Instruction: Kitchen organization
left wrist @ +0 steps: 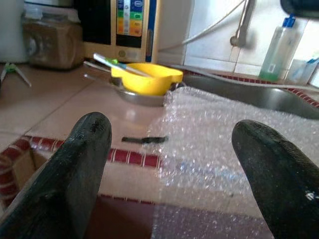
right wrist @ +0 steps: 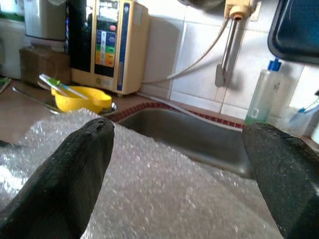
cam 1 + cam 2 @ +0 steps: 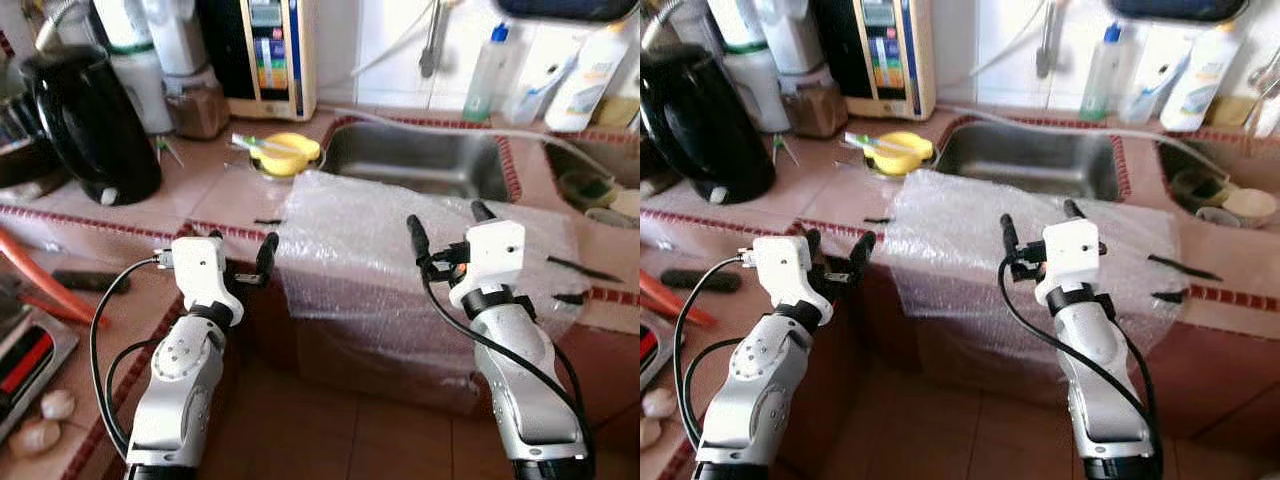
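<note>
Left gripper (image 3: 243, 256) being held fingers apart beside bubble wrap sheet (image 3: 400, 250); right gripper (image 3: 447, 222) being held spread above it; sheet being draped over counter edge (image 3: 120, 225), before sink (image 3: 420, 160).

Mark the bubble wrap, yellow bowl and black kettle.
bubble wrap (image 3: 400, 240), left eye view, middle of its top surface
yellow bowl (image 3: 287, 157), left eye view, its near side
black kettle (image 3: 95, 125), left eye view, middle of its body

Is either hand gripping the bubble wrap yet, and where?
Nothing is held. The left hand is open beside the left edge of the bubble wrap; the right hand is open above its middle, with nothing between the fingers.
</note>
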`<state>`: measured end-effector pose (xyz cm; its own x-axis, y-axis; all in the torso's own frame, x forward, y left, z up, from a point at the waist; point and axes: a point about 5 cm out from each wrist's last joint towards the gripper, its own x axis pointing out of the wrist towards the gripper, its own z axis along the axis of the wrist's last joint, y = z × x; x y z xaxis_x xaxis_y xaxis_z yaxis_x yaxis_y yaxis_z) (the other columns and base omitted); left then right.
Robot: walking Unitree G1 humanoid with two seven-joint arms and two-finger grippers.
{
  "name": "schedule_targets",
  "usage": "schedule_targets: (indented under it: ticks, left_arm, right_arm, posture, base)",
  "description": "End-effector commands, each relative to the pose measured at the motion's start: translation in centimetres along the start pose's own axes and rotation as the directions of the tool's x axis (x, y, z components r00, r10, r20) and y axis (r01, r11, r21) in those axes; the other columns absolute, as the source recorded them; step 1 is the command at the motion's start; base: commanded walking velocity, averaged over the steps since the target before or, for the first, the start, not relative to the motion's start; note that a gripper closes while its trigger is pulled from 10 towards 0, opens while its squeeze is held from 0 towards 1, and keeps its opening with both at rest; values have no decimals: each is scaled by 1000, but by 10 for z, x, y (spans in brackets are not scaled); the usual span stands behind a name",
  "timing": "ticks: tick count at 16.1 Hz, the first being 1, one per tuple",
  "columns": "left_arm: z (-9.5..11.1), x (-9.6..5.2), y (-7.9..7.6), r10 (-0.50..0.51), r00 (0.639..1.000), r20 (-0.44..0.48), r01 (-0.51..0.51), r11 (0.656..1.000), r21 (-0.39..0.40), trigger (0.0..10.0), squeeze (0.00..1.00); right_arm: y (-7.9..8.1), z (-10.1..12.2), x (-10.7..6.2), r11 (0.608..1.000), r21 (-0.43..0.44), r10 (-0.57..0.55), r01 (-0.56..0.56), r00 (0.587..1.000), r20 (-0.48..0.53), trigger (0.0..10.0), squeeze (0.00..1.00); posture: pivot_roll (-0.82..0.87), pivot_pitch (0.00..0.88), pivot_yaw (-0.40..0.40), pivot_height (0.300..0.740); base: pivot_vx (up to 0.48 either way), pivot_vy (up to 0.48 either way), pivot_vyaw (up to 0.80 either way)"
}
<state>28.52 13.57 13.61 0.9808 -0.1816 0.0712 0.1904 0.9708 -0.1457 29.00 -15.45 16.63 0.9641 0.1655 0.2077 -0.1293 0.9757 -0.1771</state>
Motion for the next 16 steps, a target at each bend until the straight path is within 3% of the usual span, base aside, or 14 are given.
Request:
schedule_targets:
  ticks: [1, 11, 16]
  left_arm:
    - [1, 1, 1, -4, 1000, 6, 4, 1000, 7, 10000, 0]
    - [-1, 2, -3, -13, 1000, 7, 13, 1000, 4, 10000, 0]
    - [0, -1, 0, -13, 1000, 5, 13, 1000, 14, 10000, 0]
  right_arm:
    - [2, 10, 3, 1000, 2, 14, -14, 999, 39, 10000, 0]
    - [4, 6, -2, 999, 22, 45, -46, 999, 26, 10000, 0]
    - [10, 0, -14, 996, 31, 79, -79, 997, 0, 10000, 0]
  posture:
    - [-69, 0, 40, 740]
    - [-77, 0, 40, 740]
    - [-74, 0, 43, 740]
  base:
    - [281, 0, 0]
    - [280, 0, 0]
    - [279, 0, 0]
